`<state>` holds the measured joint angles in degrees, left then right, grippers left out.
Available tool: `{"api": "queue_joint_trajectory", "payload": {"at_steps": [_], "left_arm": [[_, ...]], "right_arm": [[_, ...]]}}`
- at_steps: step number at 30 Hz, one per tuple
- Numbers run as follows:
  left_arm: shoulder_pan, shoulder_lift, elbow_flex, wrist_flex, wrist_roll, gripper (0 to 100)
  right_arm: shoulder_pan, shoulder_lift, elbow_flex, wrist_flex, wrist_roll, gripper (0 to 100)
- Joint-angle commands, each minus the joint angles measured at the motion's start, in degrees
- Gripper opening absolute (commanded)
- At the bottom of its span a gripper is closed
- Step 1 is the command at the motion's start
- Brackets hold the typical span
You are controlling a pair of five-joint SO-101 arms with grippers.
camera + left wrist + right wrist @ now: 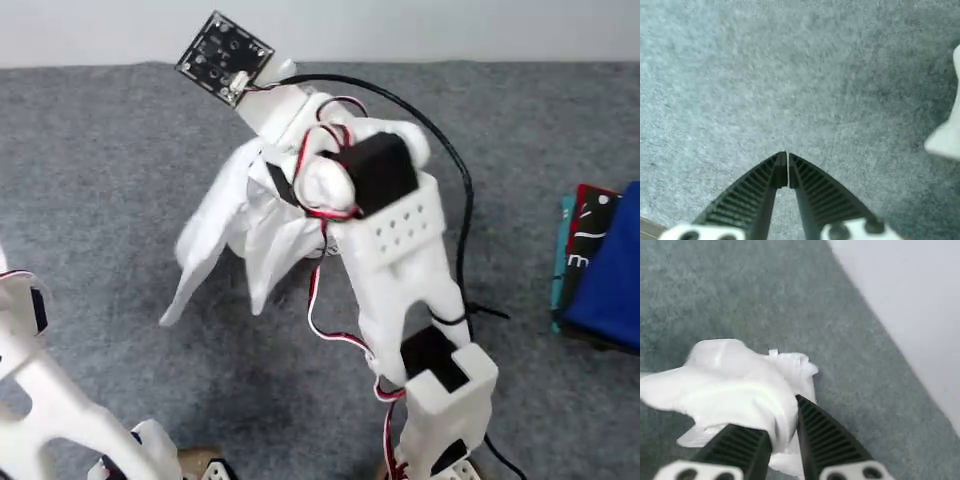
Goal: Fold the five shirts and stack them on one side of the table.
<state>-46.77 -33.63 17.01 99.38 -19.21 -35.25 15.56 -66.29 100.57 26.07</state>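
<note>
Dangling from the right fingers, a white shirt.

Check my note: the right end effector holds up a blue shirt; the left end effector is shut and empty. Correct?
No: the shirt held by the right end effector is white, not blue, as the right wrist view shows. The left end effector is indeed shut and empty.

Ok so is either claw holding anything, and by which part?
The right claw is shut on a crumpled white cloth shirt, by a bunched fold; which part cannot be told. The left claw is shut, empty.
</note>
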Motion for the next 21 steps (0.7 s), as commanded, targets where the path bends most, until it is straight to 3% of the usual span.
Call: {"api": "queue_joint_trajectory", "payload": {"at_steps": [1, 8, 13, 16, 21], "left_arm": [[0.00, -1.76, 0.66, 0.18, 0.44, 1], [2.73, -11.52, 2.07, 0.18, -0.09, 1], [9.76, -20.84, 7.60, 0.53, -1.23, 1], [10.46, -26.11, 10.68, 0.53, -1.41, 1], [10.46, -32.26, 13.58, 0.62, -1.41, 2]], "right_arm": [[-0.22, -5.23, -3.25, 2.15, 0.44, 0.9], [2.68, -8.13, -1.58, 2.33, 0.35, 0.9], [13.49, -6.99, 10.02, 2.15, 0.35, 0.9], [20.62, -5.41, 15.30, 2.07, 0.62, 0.9], [33.10, 0.40, 19.78, -1.45, 8.18, 0.9]]}}
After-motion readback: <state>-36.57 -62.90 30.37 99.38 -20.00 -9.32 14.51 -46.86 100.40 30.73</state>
